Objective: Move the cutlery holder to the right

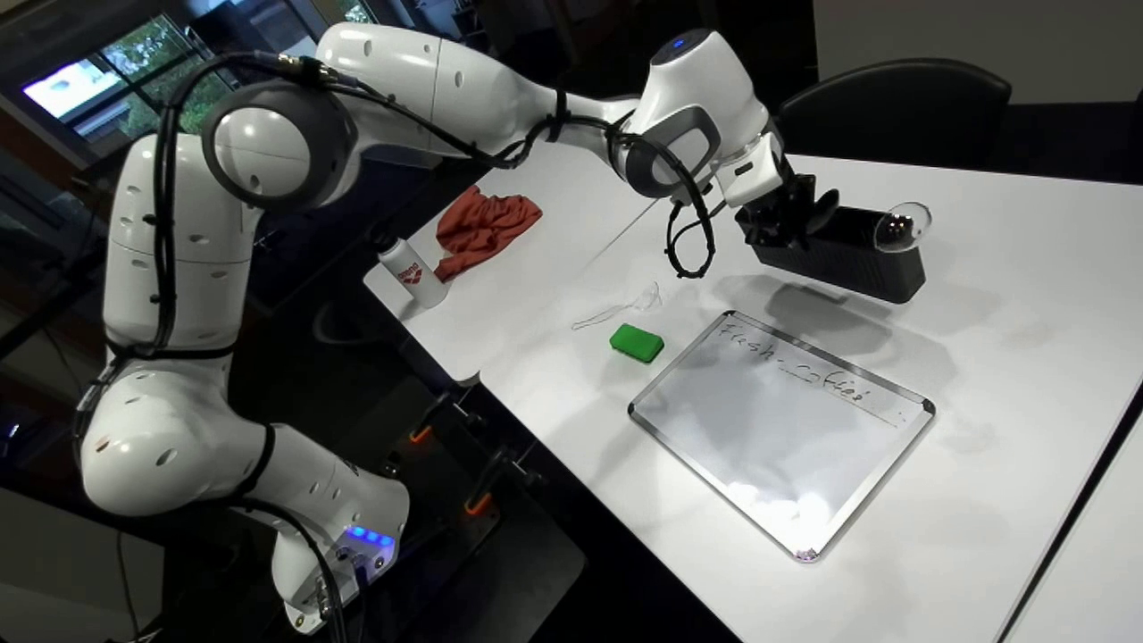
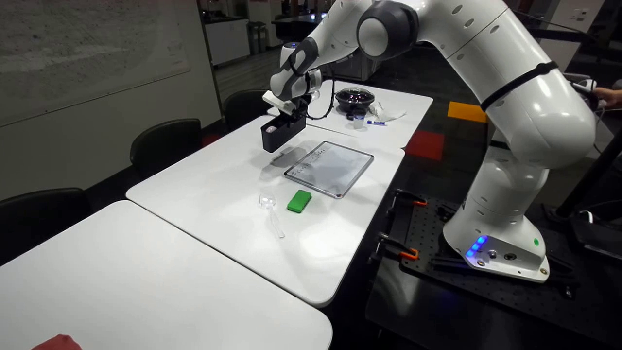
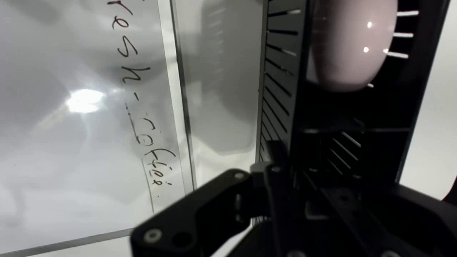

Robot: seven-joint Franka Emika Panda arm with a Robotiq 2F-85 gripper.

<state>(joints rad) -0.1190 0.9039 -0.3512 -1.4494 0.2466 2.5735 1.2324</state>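
Fingers, nearly together and seemingly pinching one wall, hold the cutlery holder above the counter, beyond the far edge of the whiteboard: likely the carrying step, next calling for any remaining rightward travel, then level lowering.

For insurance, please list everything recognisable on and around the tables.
Holder: 1, black, above table
Rounded item: 1, pale, inside holder
Whiteboard: 1, white, on table
Block: 1, green, beside whiteboard
Spoon: 1, clear, near block
Cloth: 1, red, second table
Bottle: 1, white, beside cloth
Bowl: 1, black, third table
Cup: 1, clear, near bowl
Marker: 1, blue, near cup
Plastic: 1, whitish, near bowl
Chairs: 3, black, beside tables
Clamps: 2, black-orange, beside table
Arm: 1, white, over table
Fingers: 2, black, gripping holder
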